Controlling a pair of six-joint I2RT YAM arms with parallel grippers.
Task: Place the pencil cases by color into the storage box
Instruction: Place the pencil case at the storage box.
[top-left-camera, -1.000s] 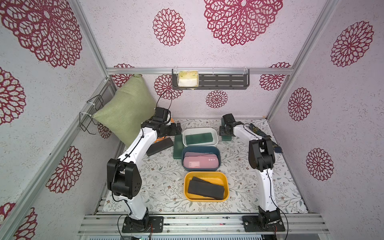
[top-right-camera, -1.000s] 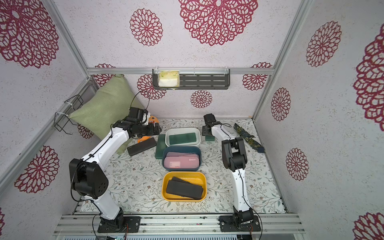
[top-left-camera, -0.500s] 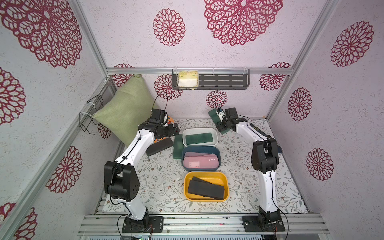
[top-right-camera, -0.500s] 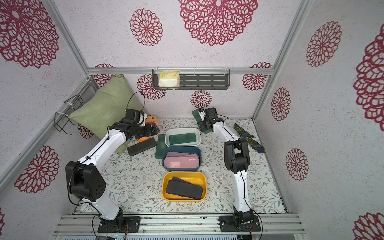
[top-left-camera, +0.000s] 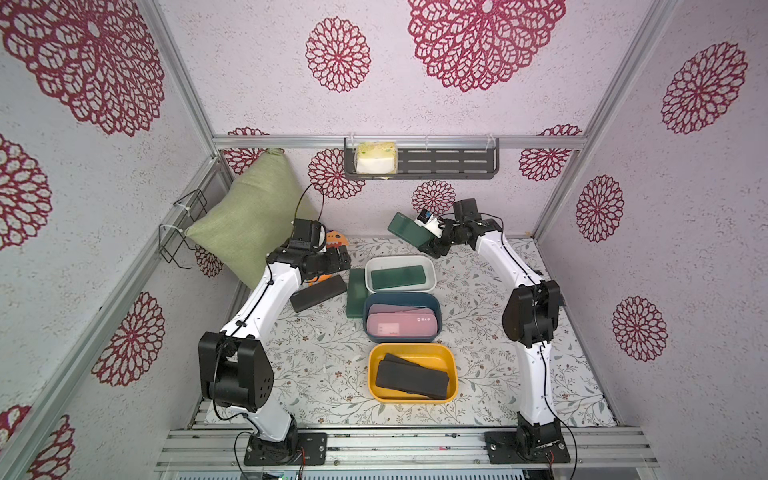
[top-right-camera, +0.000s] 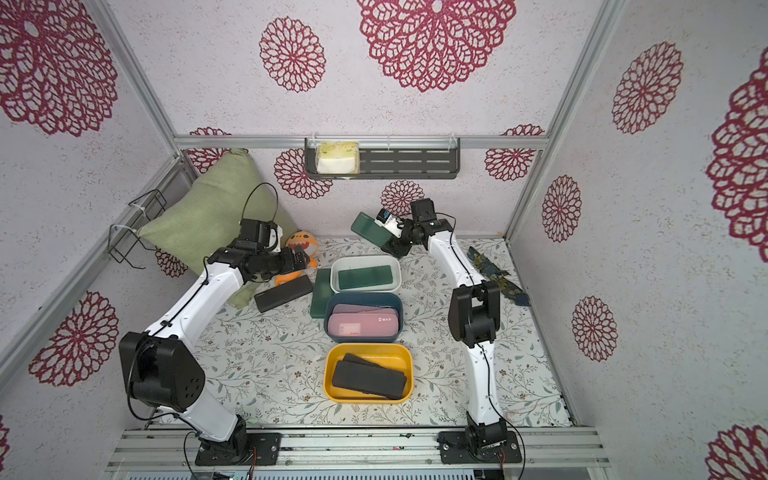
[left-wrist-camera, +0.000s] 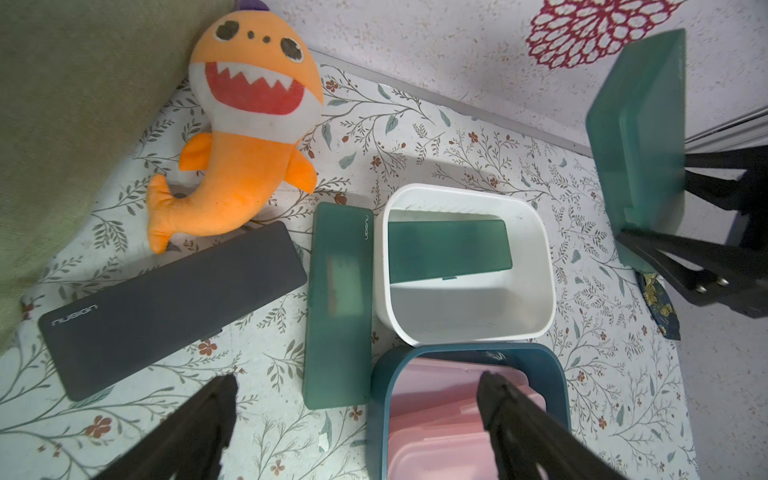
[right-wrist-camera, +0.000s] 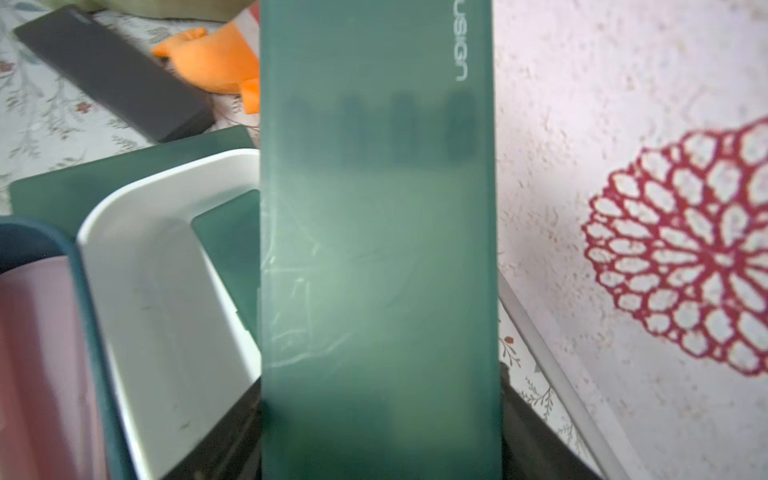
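Three bins stand in a column: a white bin (top-left-camera: 400, 258) with one green case (top-left-camera: 398, 277), a dark blue bin (top-left-camera: 401, 296) with pink cases (top-left-camera: 401, 324), and a yellow bin (top-left-camera: 374, 374) with black cases (top-left-camera: 412, 379). Another green case (left-wrist-camera: 337, 307) lies on the table against the white bin's left side, and a black case (left-wrist-camera: 166, 307) lies further left. My right gripper (right-wrist-camera: 380, 436) is shut on a third green case (right-wrist-camera: 376, 249), held tilted in the air near the back wall (top-left-camera: 406, 229). My left gripper (left-wrist-camera: 357, 379) hangs open and empty above the loose green case's near end.
An orange shark plush (left-wrist-camera: 245, 124) lies behind the black case, next to a green pillow (top-left-camera: 249, 216) leaning in the back left corner. A dark floral cloth strip (top-right-camera: 494, 274) lies by the right wall. A dark shelf (top-left-camera: 449, 164) hangs on the back wall.
My right gripper has lifted the green case off the table to the right of the white bin, up toward the back wall. My left arm has drawn back a little to the left, still open.
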